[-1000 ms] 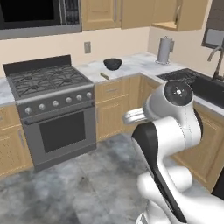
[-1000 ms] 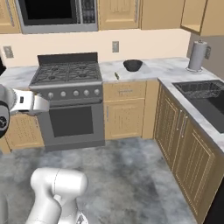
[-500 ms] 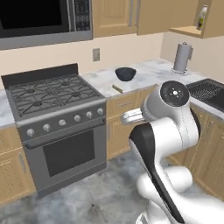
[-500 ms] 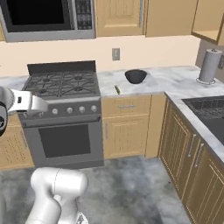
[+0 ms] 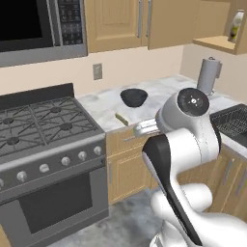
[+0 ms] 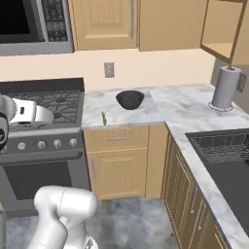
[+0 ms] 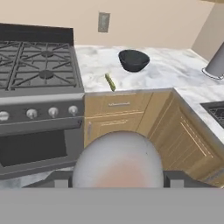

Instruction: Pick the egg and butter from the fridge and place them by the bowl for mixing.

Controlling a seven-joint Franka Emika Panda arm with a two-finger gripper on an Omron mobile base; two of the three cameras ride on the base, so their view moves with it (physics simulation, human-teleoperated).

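The egg (image 7: pixel 117 159), a pale pinkish-grey ball, sits large at the bottom of the hand view with my gripper (image 7: pixel 117 179) shut on it, a dark fingertip (image 7: pixel 60 179) on each side. Ahead on the marble counter (image 7: pixel 166 72) stands the black bowl (image 7: pixel 134 60) (image 5: pixel 133 97) (image 6: pixel 130 99). The butter (image 7: pixel 110 82) (image 5: pixel 121 118) (image 6: pixel 103 118), a thin yellowish-olive stick, lies near the counter's front edge, left of the bowl and apart from it. My hand hangs in front of the counter, higher than its top. The fridge is out of view.
A gas stove (image 5: pixel 43 130) (image 6: pixel 48 104) adjoins the counter on the left, under a microwave (image 5: pixel 38 26). A paper towel roll (image 6: pixel 225 88) (image 5: pixel 208 75) stands at the back right, with a dark sink (image 6: pixel 219 146) nearer to me. Wooden cabinets (image 6: pixel 119 160) run below.
The whole picture has shifted and grown: the base has driven closer to the counter, so bowl and butter appear larger. The egg stays in the gripper.
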